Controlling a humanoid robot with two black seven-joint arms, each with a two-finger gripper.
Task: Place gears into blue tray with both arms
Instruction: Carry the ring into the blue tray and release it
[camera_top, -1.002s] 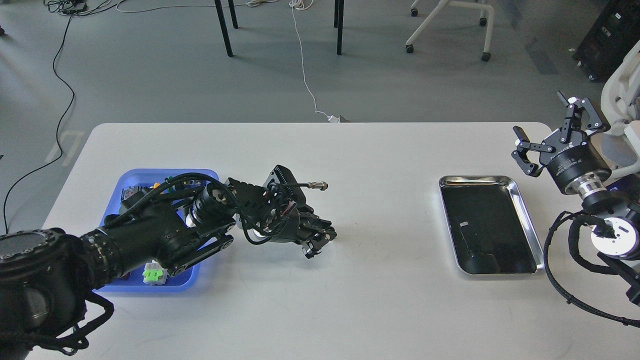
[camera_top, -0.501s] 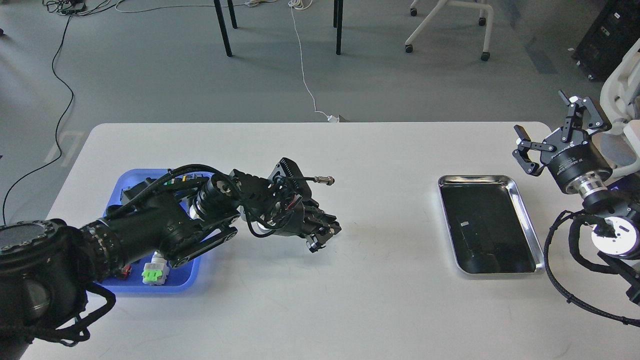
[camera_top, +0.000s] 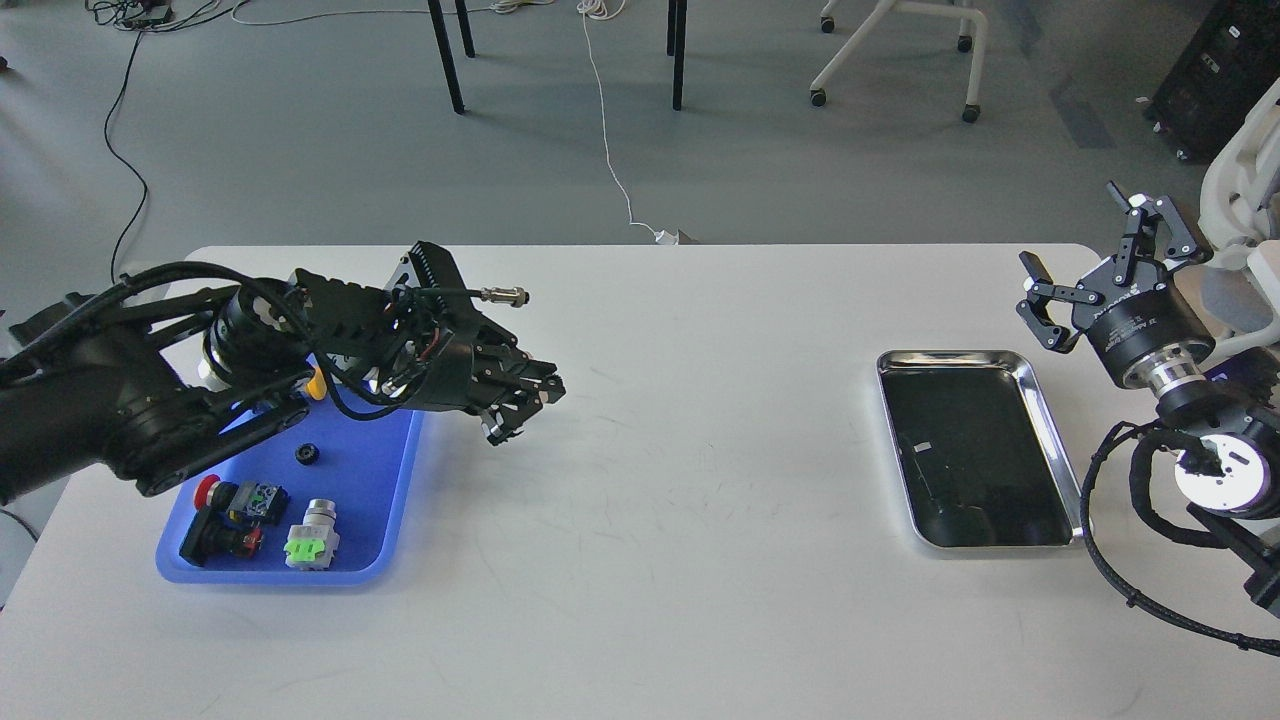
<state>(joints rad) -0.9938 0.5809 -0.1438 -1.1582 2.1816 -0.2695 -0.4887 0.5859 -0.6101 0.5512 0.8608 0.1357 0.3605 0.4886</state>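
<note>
So far we can count one gear (camera_top: 305, 454) lying inside the blue tray (camera_top: 390, 470), on its bare floor above the push-button switches. By our reading the task is partly done, perhaps more, since our left arm hides the tray's far end and a second gear could sit beneath it. No other gear shows on the white table (camera_top: 660, 520) or in the steel tray (camera_top: 1060, 440), whose dark bottom looks bare apart from reflections.

From largest to smallest: one table; two arms, ours, the left reaching in over the blue tray and the right raised at the table's right edge; two trays, one blue near the left and one steel well apart on the right. In the blue tray we count three switches in plain sight: a red-capped one (camera_top: 208, 488), a black one with a red part (camera_top: 215, 535) and a green one (camera_top: 312, 545), plus a yellow bit (camera_top: 317, 383) half hidden under the arm. Then the single small gear.

Our left gripper (camera_top: 515, 400) hangs just past the blue tray's right rim, above the table; its fingers look close together with nothing visible between them, though at this angle we cannot tell for sure. Our right gripper (camera_top: 1085, 255) stands spread wide and empty, beside the steel tray's far corner.
</note>
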